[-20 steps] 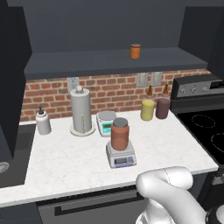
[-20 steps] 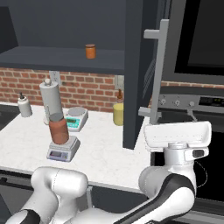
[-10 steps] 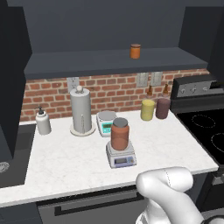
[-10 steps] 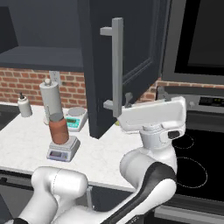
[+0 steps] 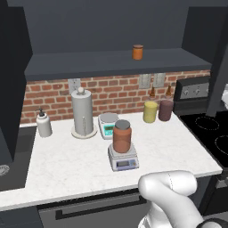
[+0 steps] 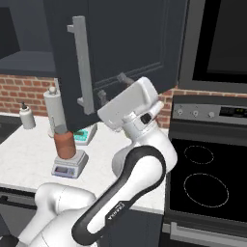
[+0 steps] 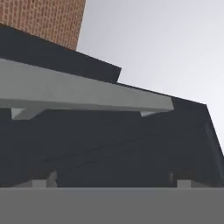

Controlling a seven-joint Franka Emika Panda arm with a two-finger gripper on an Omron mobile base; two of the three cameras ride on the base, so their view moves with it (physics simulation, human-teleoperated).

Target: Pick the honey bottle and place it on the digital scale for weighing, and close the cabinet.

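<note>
Fingertips (image 6: 102,96) of the end effector (image 6: 112,87) poke up against the face of the cabinet door (image 6: 125,43), one at about 10 o'clock of the white hand, the other farther right near 12. They stand spread wide with nothing between them, just right of the door's long silver handle (image 6: 83,65). From the hand's own camera the same handle (image 7: 83,94) runs as a grey bar across the dark door panel (image 7: 109,148), close up, with brick at 11 o'clock.

Out from there, in the right base view, the honey bottle (image 6: 64,144) sits upright on the digital scale (image 6: 70,165), down at about 8 o'clock of the hand, well apart from it. Behind it stands a paper towel roll (image 6: 56,108), and a white soap bottle (image 6: 27,116) stands farther out at 9 o'clock.

From the left base view the bottle (image 5: 122,136) rests square on the scale (image 5: 123,158) near the middle of the table (image 5: 67,169). A second scale with a teal display (image 5: 108,124) lies just behind it at 11 o'clock. A yellow canister (image 5: 150,111) and a brown one (image 5: 166,110) stand at 2 o'clock by the stove (image 5: 213,133). A small orange jar (image 5: 138,51) sits up on the cabinet shelf (image 5: 111,62).
</note>
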